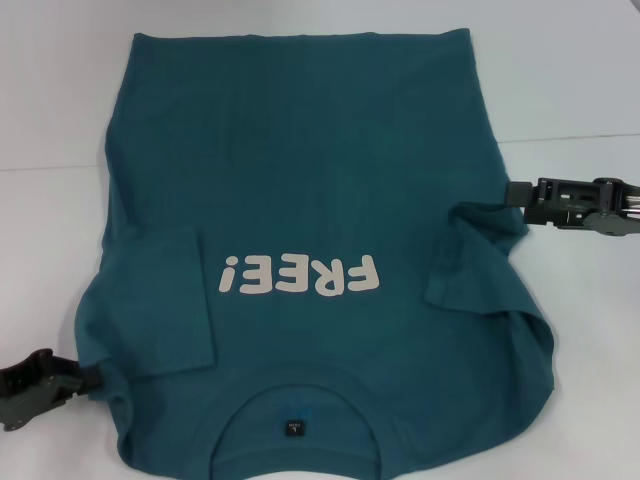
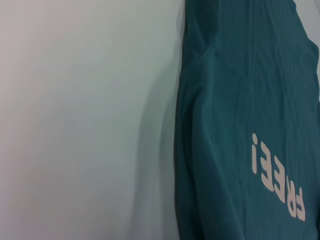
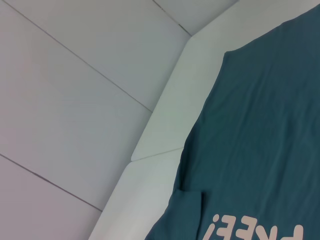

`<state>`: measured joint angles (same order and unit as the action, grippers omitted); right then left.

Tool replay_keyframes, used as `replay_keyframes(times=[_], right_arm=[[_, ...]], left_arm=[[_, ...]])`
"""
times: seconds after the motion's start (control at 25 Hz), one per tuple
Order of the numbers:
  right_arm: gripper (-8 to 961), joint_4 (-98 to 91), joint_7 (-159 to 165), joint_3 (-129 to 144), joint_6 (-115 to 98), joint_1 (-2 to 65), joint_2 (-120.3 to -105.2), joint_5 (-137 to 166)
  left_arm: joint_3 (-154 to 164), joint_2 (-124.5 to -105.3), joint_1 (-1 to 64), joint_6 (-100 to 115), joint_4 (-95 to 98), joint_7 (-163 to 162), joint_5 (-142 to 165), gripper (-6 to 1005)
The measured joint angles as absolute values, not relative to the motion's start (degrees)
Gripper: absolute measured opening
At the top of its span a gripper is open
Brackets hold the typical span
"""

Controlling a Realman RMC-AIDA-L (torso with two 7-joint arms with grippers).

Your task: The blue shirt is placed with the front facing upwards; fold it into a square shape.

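Teal cotton over most of the white table (image 1: pixel 60 110): the blue shirt (image 1: pixel 300 190) spread flat, front up, collar toward the robot and hem at the far side. White "FREE!" lettering (image 1: pixel 300 275) across the chest, upside down in the head view. Small dark neck label (image 1: pixel 293 427) inside the collar, at the near edge. Both short sleeves folded inward over the body, the left one lying flat just beside the lettering, the right one creased and more rumpled. Left gripper (image 1: pixel 85 377) low at the near left corner, touching the cloth by the left shoulder; looks pinched on the edge there, the jaws nearly shut. Right gripper (image 1: pixel 512 192) at the right side edge, about mid-length, its tip against the bunched fabric near the right sleeve; jaw state not clear. Left wrist view: the shirt's side edge with soft folds against bare table. Right wrist view: shirt, table edge, and pale tiled floor (image 3: pixel 60 100) beyond.
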<state>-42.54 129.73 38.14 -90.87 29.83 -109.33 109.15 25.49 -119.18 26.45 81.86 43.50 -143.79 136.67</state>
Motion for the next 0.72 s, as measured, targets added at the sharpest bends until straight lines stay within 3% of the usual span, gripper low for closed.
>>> replay_keyframes(times=[0.72], right_arm=[[941, -42.5, 129.9, 38.3, -91.1, 29.6, -109.16, 109.3]], left_arm=[[16.3, -117.52, 26.0, 90.7, 42.2, -138.1, 135.0, 43]])
